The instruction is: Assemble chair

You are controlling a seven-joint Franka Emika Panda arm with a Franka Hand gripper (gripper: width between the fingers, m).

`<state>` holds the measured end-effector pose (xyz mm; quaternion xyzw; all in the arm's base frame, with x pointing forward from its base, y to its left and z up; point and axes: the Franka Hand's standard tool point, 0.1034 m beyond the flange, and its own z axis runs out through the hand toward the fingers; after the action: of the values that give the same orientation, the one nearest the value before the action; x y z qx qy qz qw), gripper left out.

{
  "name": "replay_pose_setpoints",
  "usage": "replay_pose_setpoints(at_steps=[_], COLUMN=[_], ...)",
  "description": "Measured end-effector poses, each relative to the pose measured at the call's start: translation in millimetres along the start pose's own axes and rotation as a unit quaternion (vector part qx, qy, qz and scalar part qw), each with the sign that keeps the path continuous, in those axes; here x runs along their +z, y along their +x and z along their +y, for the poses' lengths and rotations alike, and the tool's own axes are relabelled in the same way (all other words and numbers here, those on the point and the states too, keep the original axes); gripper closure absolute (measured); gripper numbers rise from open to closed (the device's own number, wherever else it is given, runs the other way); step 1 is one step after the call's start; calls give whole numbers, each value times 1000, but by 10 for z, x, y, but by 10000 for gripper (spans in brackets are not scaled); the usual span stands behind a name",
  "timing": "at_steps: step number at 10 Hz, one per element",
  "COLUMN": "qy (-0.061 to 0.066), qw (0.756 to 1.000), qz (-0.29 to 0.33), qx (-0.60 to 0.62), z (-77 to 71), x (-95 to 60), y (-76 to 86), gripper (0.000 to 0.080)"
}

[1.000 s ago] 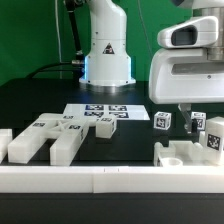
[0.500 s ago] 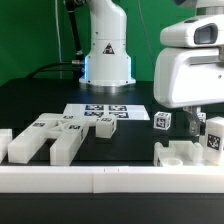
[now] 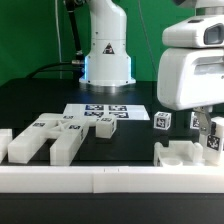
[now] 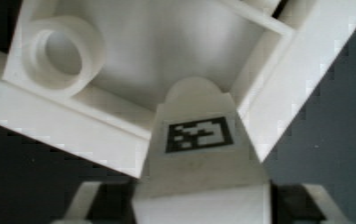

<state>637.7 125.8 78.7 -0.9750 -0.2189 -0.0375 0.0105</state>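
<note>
My gripper [image 3: 207,132] hangs at the exterior view's right, its big glossy white body filling the upper right. In the wrist view my gripper [image 4: 201,205] is closing on a white tagged bar [image 4: 196,140], which stands between the dark finger pads. The bar [image 3: 213,140] is upright, directly above a white chair piece with raised walls [image 3: 180,155]. That piece fills the wrist view [image 4: 157,105] and has a round socket [image 4: 59,55]. A small tagged block [image 3: 160,122] stands just beside it. A wide tagged slab with bars [image 3: 45,137] lies at the left.
The marker board [image 3: 105,112] lies flat in the middle, in front of the robot base [image 3: 107,50]. The long low white border rail [image 3: 100,180] runs along the front edge. Another tagged block [image 3: 196,121] is partly hidden behind my fingers.
My gripper has turned and partly closed around the bar. The other parts have not moved.
</note>
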Motion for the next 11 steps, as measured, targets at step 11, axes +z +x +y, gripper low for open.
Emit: replay_pose_setpoints(at_steps=[11], qy=[17], qw=[878], qz=[-5], qx=[479], z=[8], x=[18], y=[-16], gripper=[508])
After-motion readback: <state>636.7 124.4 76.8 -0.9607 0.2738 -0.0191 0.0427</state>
